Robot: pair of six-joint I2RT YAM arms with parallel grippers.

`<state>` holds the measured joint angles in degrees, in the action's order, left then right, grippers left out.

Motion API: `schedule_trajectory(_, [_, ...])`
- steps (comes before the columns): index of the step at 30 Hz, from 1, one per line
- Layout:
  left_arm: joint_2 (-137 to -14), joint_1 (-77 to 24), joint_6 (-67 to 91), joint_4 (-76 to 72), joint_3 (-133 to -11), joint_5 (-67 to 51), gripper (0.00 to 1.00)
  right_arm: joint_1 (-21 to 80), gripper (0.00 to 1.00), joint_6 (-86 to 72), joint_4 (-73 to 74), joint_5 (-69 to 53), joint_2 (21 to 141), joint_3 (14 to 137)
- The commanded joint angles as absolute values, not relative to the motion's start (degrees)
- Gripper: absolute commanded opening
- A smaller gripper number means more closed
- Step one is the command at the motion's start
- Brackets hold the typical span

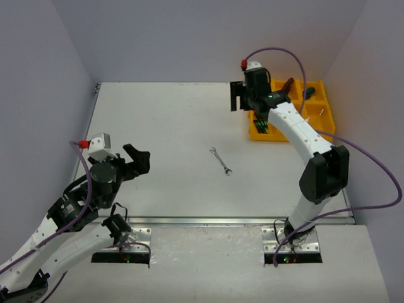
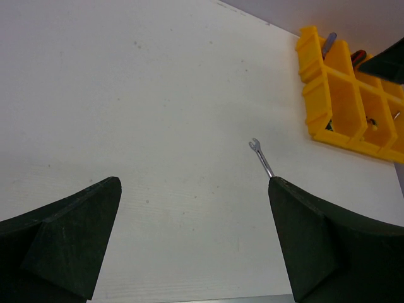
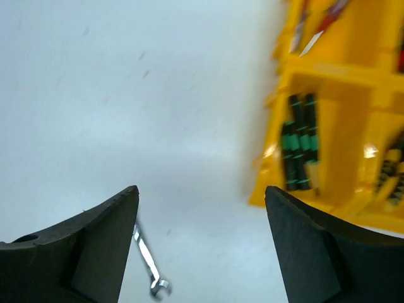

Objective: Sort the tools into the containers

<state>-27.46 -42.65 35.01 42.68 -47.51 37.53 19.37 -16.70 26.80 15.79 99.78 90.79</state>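
One silver wrench [image 1: 221, 160] lies alone on the white table, mid-way between the arms. It also shows in the left wrist view [image 2: 261, 156] and the right wrist view [image 3: 148, 262]. The yellow tray [image 1: 278, 138] stands at the back right and holds tools: black-green screwdrivers [image 3: 298, 142], red-handled cutters [image 1: 287, 84], a dark screwdriver [image 1: 308, 93]. My right gripper [image 1: 238, 96] is open and empty, above the table just left of the tray [image 3: 334, 66]. My left gripper [image 1: 140, 159] is open and empty, well left of the wrench.
Grey walls close the table at the back and both sides. The tray [image 2: 315, 95] sits near the right wall. Yellow-black pliers [image 3: 391, 170] lie in a near compartment. The right arm reaches across the tray's left side.
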Motion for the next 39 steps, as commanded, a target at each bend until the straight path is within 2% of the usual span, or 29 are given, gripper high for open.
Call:
schedule_trajectory(1, [-28.0, -42.0, 35.4, 41.3, -47.7, 38.5, 1.0, 28.5, 0.81, -17.9, 41.1, 8.9, 105.8, 89.6])
schedule_trajectory(7, [-30.3, -42.1, 34.9, 41.1, -47.8, 37.4, 1.0, 35.7, 0.8, -20.6, 43.5, 8.6, 114.4, 89.3])
schedule_trajectory(14, [-30.3, -42.1, 34.4, 40.7, -47.6, 36.7, 1.0, 36.3, 0.66, -18.9, 46.0, 5.6, 122.0, 92.4])
schedule_trajectory(16, [-30.6, -42.0, 34.2, 40.6, -47.7, 36.4, 1.0, 36.2, 0.57, -18.3, 47.1, 4.9, 124.3, 93.6])
schedule_trajectory(24, [-31.1, -42.0, 33.8, 40.3, -47.8, 35.9, 1.0, 34.9, 0.36, -16.4, 48.5, 1.9, 130.7, 95.6])
schedule_trajectory(26, [-31.1, -42.0, 33.8, 40.4, -47.8, 35.9, 1.0, 34.4, 0.23, -16.3, 48.5, 1.1, 131.7, 95.4])
schedule_trajectory(31, [-31.0, -42.1, 33.8, 40.3, -47.7, 36.0, 1.0, 34.5, 0.01, -16.3, 49.4, 2.1, 131.3, 94.6])
schedule_trajectory(39, [-31.4, -42.0, 33.6, 40.3, -47.7, 35.8, 1.0, 33.7, 0.0, -16.6, 44.9, 5.8, 114.6, 91.0])
